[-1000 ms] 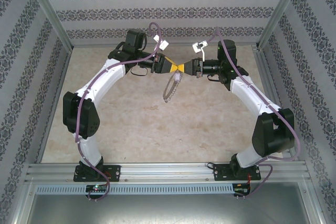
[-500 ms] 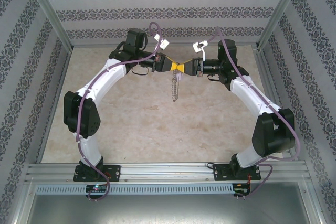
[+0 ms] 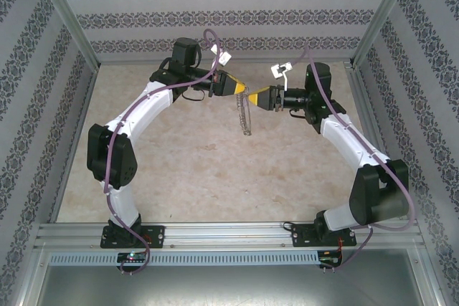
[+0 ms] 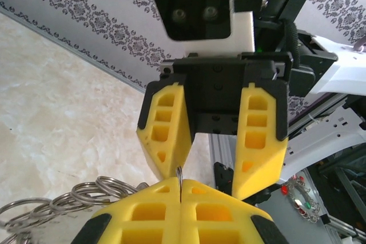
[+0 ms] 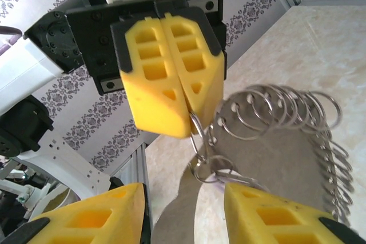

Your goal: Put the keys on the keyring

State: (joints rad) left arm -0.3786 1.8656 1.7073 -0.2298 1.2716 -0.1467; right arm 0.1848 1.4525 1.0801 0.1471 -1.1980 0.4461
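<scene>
The large thin grey metal hoop of the keyring point(image 3: 247, 121), fringed with small wire loops, hangs in the air over the beige marbled tabletop point(image 3: 186, 163). It hangs from a small wire ring pinched by the left gripper point(image 5: 187, 125), whose yellow fingers are pressed together on the wire. The right gripper point(image 4: 207, 181) faces it with fingers spread wide, holding nothing, its tips just beside that pinch. The hoop looks light, stiff and slick, likely to swing or twist, and the loose loops to jangle. The bare wire next to the pinch seems the best hold. From above it shows almost edge-on, its long axis dropping from the grip toward the near edge.
</scene>
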